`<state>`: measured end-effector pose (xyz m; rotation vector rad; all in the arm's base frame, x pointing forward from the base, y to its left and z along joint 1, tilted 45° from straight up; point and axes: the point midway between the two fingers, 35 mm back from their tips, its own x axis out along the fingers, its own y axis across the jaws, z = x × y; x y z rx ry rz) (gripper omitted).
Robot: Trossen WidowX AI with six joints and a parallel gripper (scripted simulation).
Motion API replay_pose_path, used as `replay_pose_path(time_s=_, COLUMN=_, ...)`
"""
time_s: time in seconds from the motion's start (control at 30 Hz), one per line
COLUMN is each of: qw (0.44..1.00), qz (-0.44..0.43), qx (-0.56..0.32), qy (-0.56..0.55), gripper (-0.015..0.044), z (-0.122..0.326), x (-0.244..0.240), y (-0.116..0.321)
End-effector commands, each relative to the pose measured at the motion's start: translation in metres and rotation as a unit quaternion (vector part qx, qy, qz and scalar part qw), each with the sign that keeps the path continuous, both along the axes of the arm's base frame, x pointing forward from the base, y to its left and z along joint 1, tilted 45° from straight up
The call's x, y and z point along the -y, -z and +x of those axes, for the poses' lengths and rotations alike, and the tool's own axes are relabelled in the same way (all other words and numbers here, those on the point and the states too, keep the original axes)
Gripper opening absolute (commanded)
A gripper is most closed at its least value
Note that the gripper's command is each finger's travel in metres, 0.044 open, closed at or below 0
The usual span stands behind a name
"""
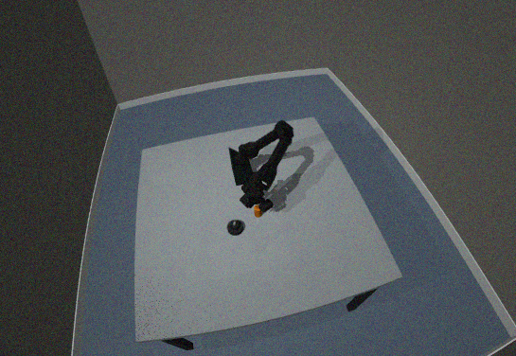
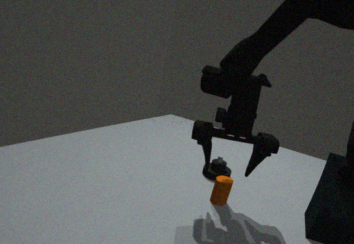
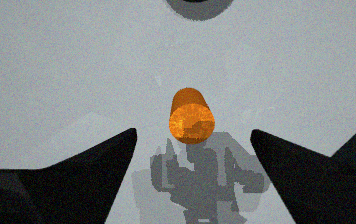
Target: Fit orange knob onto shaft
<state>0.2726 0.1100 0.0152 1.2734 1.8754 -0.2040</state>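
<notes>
The orange knob (image 1: pixel 258 211) (image 2: pixel 221 191) (image 3: pixel 191 120) stands upright on the table; its underside and hole are hidden. My gripper (image 2: pixel 227 170) (image 3: pixel 193 134) is open wide and empty, its fingertips above the level of the knob's top. In the wrist view the knob lies midway between the two fingers, slightly ahead of the line of the tips. The dark round pedestal (image 1: pixel 236 227) (image 2: pixel 206 172) stands near the knob, with the small silver shaft (image 2: pixel 220 159) pointing up from its raised middle. The shaft's flat side is too small to make out. Only the pedestal's edge shows in the wrist view, at the top.
The white table (image 1: pixel 201 284) (image 2: pixel 95 182) carries the arm, whose dark base stands at the right in the exterior view. The dark shape at the arm in the top view is the arm's own base. The arm's shadow falls around the knob.
</notes>
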Motion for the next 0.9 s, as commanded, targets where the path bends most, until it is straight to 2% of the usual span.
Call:
replay_pose_path(time_s=0.0, qw=1.0, qz=0.001, qx=-0.004, qy=0.001, gripper=0.044, z=-0.001, x=-0.004, y=0.004)
replay_pose_path(time_s=0.87, qw=1.0, qz=0.001, qx=-0.004, qy=0.001, gripper=0.044, z=-0.006, x=-0.034, y=0.034)
